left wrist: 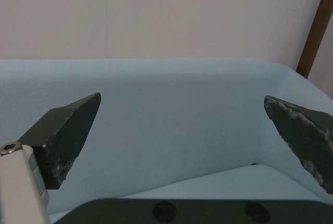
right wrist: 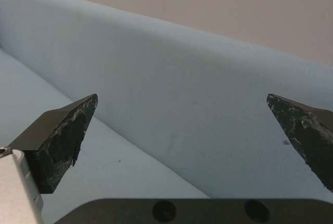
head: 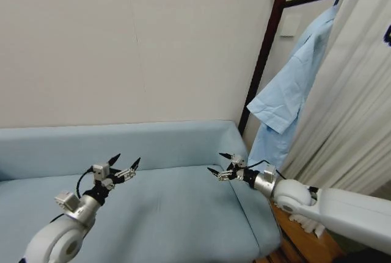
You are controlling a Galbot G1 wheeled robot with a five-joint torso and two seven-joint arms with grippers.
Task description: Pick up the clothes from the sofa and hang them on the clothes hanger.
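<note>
Blue shirt (head: 287, 98) hangs on the clothes hanger (head: 266, 46) just past the sofa's (head: 177, 214) right end, so the task appears done. Left pincer (head: 126, 160) and right pincer (head: 215, 162) hover above the sofa seat, jaws spread, carrying nothing.

Legible text, labels, brands, numbers: none.
White fabric (head: 360, 104), right edge of head view: dark blue mark (head: 388, 34), cut off by frame edge, unreadable.
Blue shirt (head: 287, 92): plain, no lettering to read.
</note>
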